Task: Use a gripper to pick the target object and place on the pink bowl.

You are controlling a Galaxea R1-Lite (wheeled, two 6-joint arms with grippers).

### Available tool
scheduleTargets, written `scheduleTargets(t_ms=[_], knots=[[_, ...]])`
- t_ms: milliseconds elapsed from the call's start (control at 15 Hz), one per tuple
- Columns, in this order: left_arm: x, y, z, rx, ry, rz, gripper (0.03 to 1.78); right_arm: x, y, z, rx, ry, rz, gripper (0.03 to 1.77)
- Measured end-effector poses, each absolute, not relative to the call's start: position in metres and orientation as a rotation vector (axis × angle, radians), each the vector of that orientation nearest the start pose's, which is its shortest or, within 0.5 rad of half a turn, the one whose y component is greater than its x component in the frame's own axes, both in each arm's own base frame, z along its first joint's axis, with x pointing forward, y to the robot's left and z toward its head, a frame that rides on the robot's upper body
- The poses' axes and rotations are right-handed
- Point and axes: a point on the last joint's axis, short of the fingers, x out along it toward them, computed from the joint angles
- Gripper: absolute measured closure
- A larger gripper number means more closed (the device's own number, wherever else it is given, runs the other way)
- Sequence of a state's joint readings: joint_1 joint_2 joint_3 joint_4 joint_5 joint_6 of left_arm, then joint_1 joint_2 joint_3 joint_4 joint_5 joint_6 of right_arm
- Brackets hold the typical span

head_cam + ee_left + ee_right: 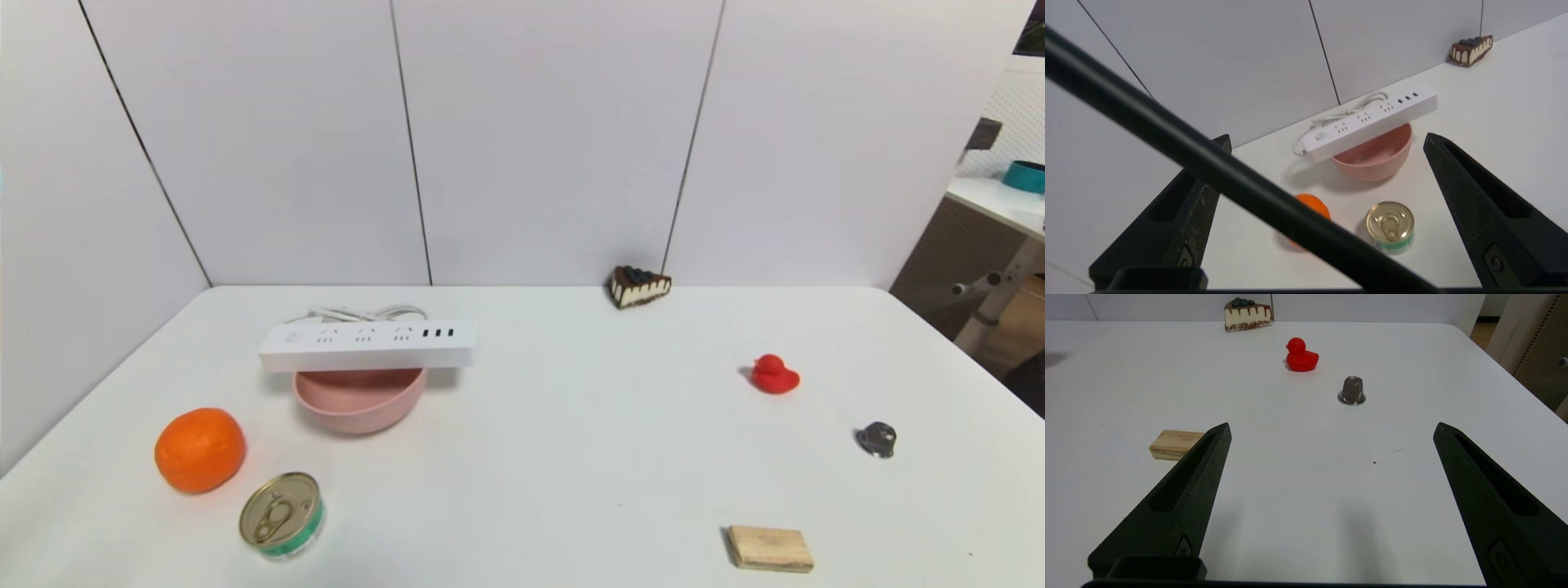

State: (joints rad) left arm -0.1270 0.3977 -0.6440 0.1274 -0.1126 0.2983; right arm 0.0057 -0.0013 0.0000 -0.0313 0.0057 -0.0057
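since the power strip already lies across the pink bowl rim, placing looks done; the left claw hangs back, wide open and empty, right claw likewise, so only parking seems needed.

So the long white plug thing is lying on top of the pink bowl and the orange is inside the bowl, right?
Not quite. The power strip does lie across the pink bowl, but the orange sits on the table beside the bowl, not inside it. The head view shows this.
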Motion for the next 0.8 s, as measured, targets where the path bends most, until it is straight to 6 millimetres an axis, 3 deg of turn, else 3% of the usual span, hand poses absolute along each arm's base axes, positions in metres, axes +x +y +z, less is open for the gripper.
scheduleTargets(t_ms=[133,467,800], knots=[[-0.025,0.001,0.217,0.267,-0.139,-0.218,0.12,-0.023,0.0,0.079,-0.006,-0.033,0.011,0.09],[-0.019,-0.001,0.183,0.209,-0.133,-0.153,0.12,-0.023,0.0,0.079,-0.005,-0.033,0.011,0.09],[-0.021,-0.002,0.129,0.166,-0.075,-0.124,0.12,-0.023,0.0,0.079,-0.006,-0.033,0.012,0.09]])
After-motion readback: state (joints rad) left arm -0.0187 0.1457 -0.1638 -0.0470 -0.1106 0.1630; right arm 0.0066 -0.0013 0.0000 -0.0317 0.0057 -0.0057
